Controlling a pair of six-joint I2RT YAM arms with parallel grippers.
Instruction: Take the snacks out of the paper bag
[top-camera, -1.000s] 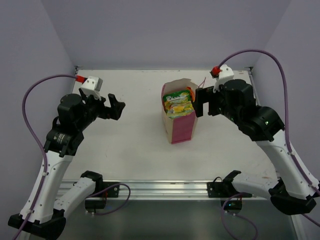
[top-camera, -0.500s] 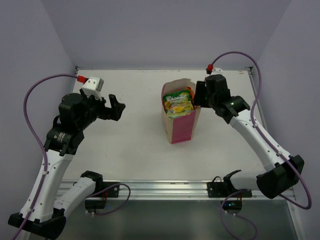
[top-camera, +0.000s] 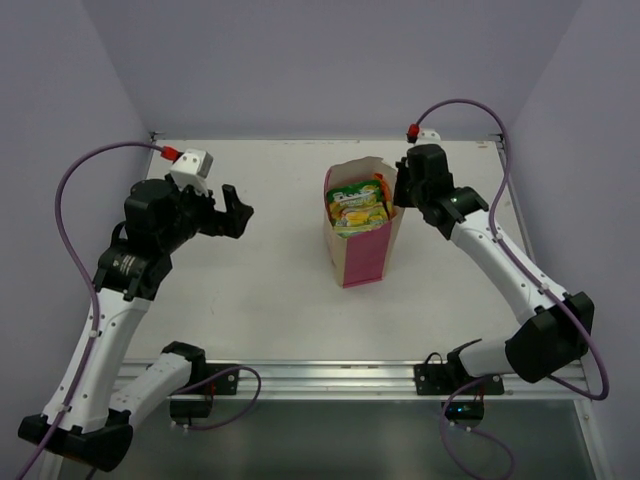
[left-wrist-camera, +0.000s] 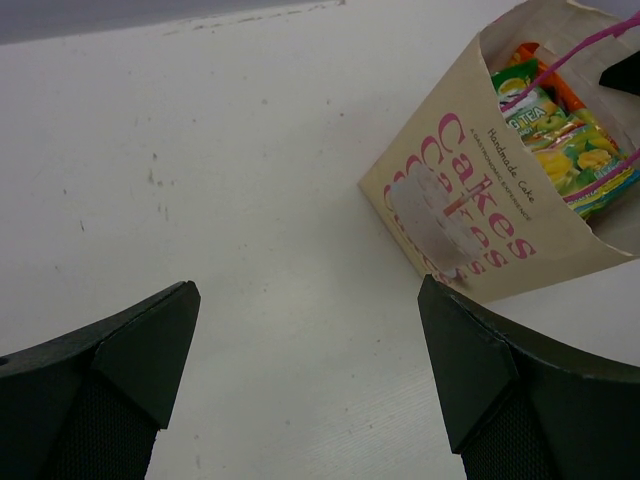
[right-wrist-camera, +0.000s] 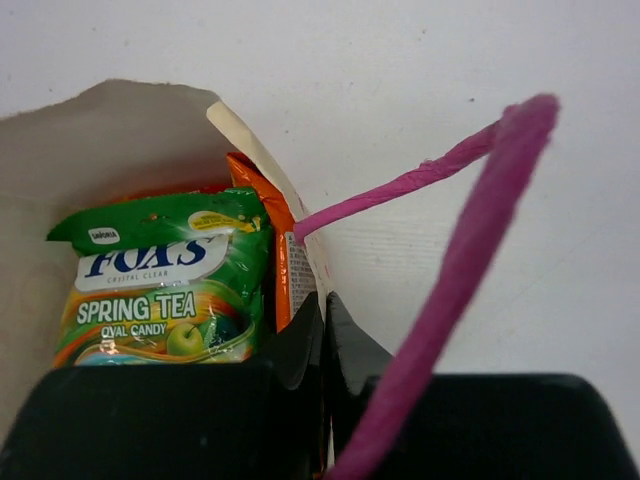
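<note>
The paper bag (top-camera: 360, 252) stands upright mid-table, pink at the sides and cream with pink print (left-wrist-camera: 470, 215). Snacks fill its open top: a green-yellow packet (top-camera: 357, 208) (right-wrist-camera: 165, 285) lies uppermost, with an orange packet (right-wrist-camera: 275, 260) beside it. My right gripper (top-camera: 398, 195) (right-wrist-camera: 322, 300) is shut on the bag's right rim, one finger inside and one outside the paper. A pink cord handle (right-wrist-camera: 470, 250) loops over that gripper. Well to the left of the bag, my left gripper (top-camera: 235, 210) (left-wrist-camera: 305, 290) hangs open above the table, holding nothing.
The white table (top-camera: 260, 280) is walled in by pale panels at the back and both sides. A metal rail (top-camera: 330, 375) runs along the near edge between the arm bases.
My right gripper has moved in to the bag's right rim and gone from open to shut on the paper. The left arm has shifted only slightly.
</note>
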